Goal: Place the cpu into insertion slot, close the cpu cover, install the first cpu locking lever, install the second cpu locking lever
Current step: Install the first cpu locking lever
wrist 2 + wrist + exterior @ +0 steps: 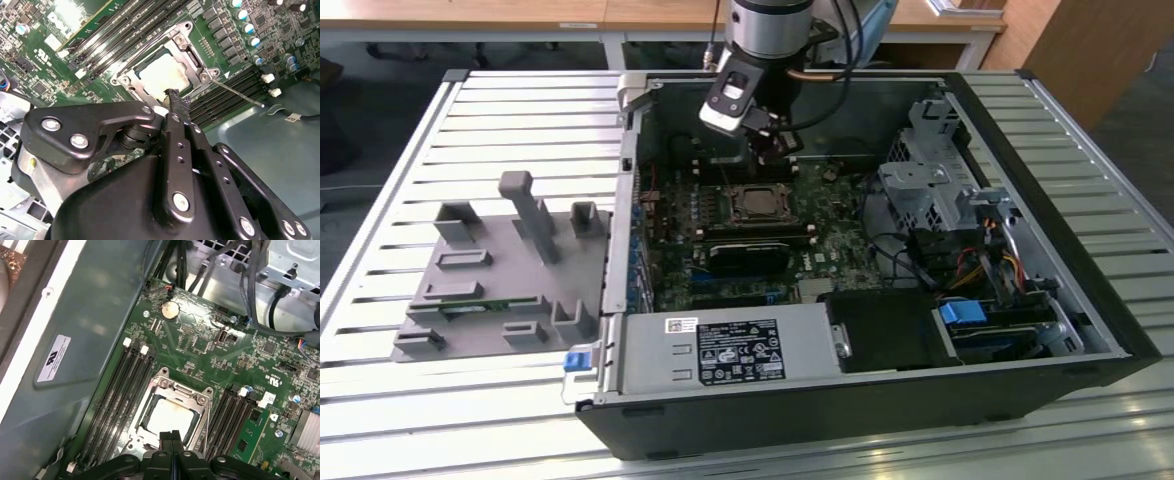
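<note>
**Silver frame down over the chip, tool poised above the socket**

Dull grey metal shows through the window of the cpu cover [194, 59]: the cpu [161, 75] sits in the insertion slot [758, 203], and the cover appears to lie flat on it, framing it on all sides. The socket lies near the middle of the green motherboard [834, 262], inside the open computer case [1107, 335] that rests on the slatted metal worktop [520, 110].

The tool [176, 99] is clenched, its two black fingertips pressed together with nothing between them. In the exterior view it hangs from the arm at twelve o'clock of the socket, so the socket lies toward six o'clock from the tips and close under them. In both wrist views the tips sit over the socket's near edge; whether they touch the frame cannot be told.

A thin metal locking lever [239, 94] runs from a corner of the socket out across the black memory slots [215, 107]. Its long axis slants away from the frame and does not lie along the edge, which suggests it is not latched. Its free end is well apart from the tool's tips. At nine o'clock of the case, a grey moulded fixture [494, 290] sits on the worktop.
</note>
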Available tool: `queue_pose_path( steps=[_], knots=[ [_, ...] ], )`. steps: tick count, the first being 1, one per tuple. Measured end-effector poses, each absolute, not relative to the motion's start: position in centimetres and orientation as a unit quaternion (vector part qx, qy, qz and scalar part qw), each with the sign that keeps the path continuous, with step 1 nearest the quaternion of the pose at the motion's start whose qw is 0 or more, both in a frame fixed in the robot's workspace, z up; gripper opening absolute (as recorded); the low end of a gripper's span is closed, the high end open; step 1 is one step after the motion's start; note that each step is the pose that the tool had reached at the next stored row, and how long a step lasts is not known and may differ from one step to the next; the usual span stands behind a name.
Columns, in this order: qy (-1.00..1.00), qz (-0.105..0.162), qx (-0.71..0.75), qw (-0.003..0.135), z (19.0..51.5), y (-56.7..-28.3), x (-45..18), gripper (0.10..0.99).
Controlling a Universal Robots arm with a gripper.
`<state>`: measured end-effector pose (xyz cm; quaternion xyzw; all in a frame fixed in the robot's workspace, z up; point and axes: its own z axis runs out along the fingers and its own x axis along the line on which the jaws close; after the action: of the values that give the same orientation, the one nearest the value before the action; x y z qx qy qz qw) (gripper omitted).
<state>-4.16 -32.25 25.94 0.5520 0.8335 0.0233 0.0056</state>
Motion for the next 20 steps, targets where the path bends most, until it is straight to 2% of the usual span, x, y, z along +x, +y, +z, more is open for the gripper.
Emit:
queue_pose_path(
  steps=[20],
  knots=[
    [0.867,0.024,0.497,0.004,25.94,-32.25,-4.16,0.106]
  ],
)
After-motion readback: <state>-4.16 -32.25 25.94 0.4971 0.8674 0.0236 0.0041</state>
